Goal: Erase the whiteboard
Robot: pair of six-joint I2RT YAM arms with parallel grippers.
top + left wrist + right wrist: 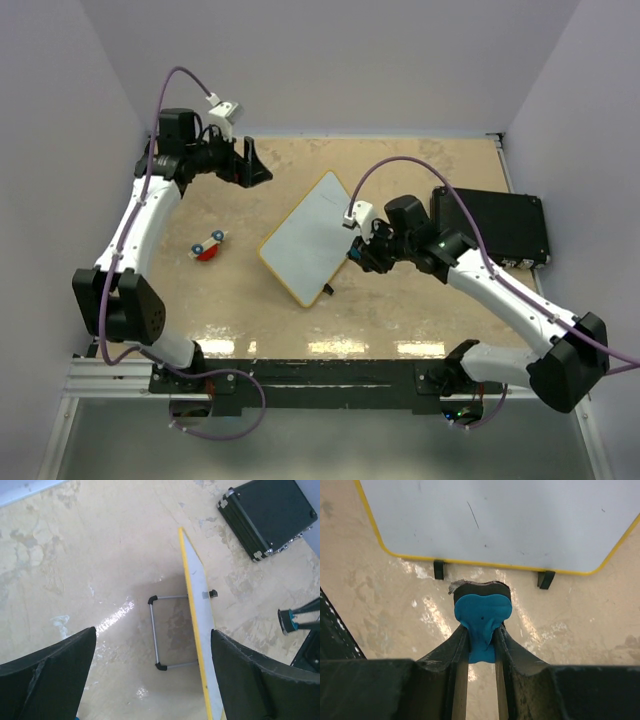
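Note:
The whiteboard (308,240), white with a thin yellow frame, is propped at a tilt on a metal stand (156,632) in the middle of the table. Its face (495,520) looks wiped, with only a thin dark stroke and a few specks. Two black tabs (438,569) sit on its near edge. My right gripper (481,630) is shut on a blue eraser (482,614) with a black pad, just off the tabbed edge, over the table. It also shows in the top view (359,250). My left gripper (255,166) is open and empty, raised behind the board's far left side; it sees the board edge-on (200,595).
A black rectangular case (495,225) lies at the right, beside the right arm; it also shows in the left wrist view (267,515). A small red, white and blue object (208,246) lies left of the board. Walls enclose the table at the back and both sides.

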